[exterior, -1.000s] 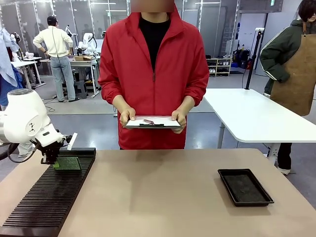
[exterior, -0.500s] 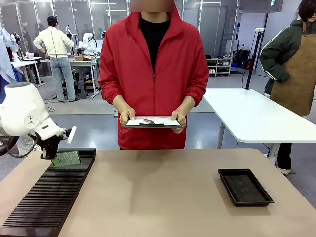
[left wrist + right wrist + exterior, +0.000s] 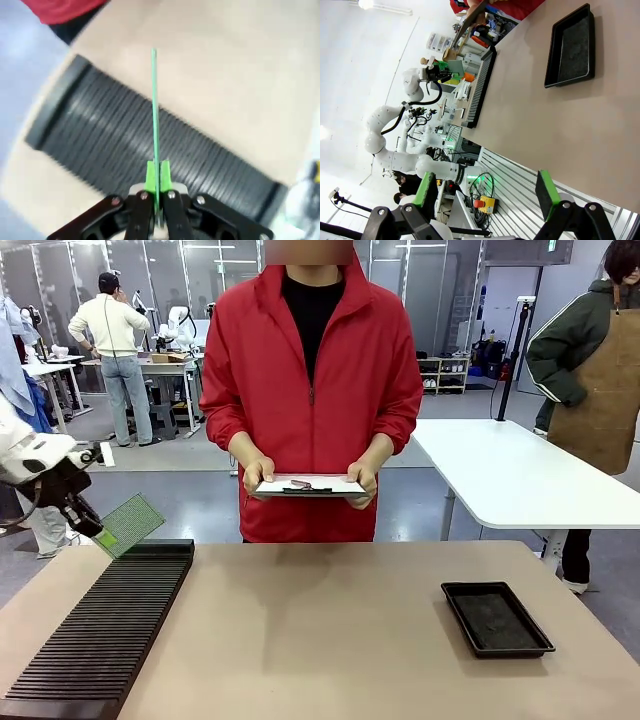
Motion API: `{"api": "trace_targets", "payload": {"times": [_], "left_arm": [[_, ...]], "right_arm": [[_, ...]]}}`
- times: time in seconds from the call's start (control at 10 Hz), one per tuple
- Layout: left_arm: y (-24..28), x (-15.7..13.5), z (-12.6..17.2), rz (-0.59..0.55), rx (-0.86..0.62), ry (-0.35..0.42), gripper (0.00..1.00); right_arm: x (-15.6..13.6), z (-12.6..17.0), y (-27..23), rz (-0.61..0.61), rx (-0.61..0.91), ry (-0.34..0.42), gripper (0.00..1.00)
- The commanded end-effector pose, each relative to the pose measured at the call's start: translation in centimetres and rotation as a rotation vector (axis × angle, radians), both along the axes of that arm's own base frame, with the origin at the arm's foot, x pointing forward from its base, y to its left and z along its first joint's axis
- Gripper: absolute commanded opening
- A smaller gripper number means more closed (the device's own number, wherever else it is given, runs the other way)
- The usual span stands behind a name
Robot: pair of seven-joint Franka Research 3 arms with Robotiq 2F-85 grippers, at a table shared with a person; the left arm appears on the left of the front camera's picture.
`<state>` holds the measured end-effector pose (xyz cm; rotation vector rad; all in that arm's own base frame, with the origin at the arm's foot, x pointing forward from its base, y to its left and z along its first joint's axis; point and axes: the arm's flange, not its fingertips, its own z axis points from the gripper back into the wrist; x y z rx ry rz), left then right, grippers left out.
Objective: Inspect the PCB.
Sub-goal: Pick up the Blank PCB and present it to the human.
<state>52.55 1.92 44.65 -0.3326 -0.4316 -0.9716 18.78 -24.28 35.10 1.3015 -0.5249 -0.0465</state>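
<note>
left wrist view: left gripper (image 3: 157, 174) clamped tight on one edge of pcb (image 3: 154, 110), held edge-on over black slotted rack (image 3: 100, 135) at tabletop's left edge; right gripper (image 3: 485, 189) wide open, empty.

Inspector: Classification of premises?

Assessor: Robotics laboratory, open-plan. Upper left of the front view: glazed partitions (image 3: 60, 275) and a workbench (image 3: 170, 368) with a standing person (image 3: 115, 330) at it. Right side: a white table (image 3: 510, 465), with a person in a work apron (image 3: 600, 370) beside it.

Inspector: Evidence on the near table (image 3: 320, 640)?

Assessor: Lower left, a slotted black rack (image 3: 100, 640); lower right, a shallow black tray (image 3: 461, 620). At the left edge a white robot arm (image 3: 30, 455) holds a green PCB (image 3: 128, 523). Right wrist view, bottom centre: a red emergency-stop button (image 3: 485, 204) on a yellow box.
</note>
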Motion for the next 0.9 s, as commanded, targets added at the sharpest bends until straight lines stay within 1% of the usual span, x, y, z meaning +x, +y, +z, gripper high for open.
{"api": "trace_targets", "payload": {"times": [0.0,0.1,0.2,0.3,0.4,0.5,0.6,0.8], "left_arm": [[1.1,-0.9,-2.4,0.1,-0.343,0.096,0.0],[1.0,-1.7,-3.5,0.123,-0.473,0.129,0.0],[0.5,-2.3,-4.4,0.168,-0.55,0.162,0.0],[0.0,-2.8,-5.0,0.215,-0.566,0.181,0.0],[-0.6,-3.4,-5.1,0.235,-0.575,0.201,0.0],[-0.8,-3.7,-5.0,0.264,-0.529,0.193,0.0],[0.0,-2.9,-5.5,0.197,-0.559,0.201,0.0],[0.0,-2.9,-5.5,0.197,-0.559,0.201,0.0]], "right_arm": [[-0.1,0.2,0.0,-0.001,0.005,-0.015,1.0],[-0.1,0.2,0.0,-0.001,0.005,-0.015,1.0],[-0.1,0.2,0.0,-0.001,0.005,-0.015,1.0],[-0.1,0.2,0.0,-0.001,0.005,-0.015,1.0],[-0.1,0.2,0.0,-0.001,0.005,-0.015,1.0],[-0.1,0.2,0.0,-0.001,0.005,-0.015,1.0],[-0.1,0.2,0.0,-0.001,0.005,-0.015,1.0],[-0.1,0.2,0.0,-0.001,0.005,-0.015,1.0]]}}
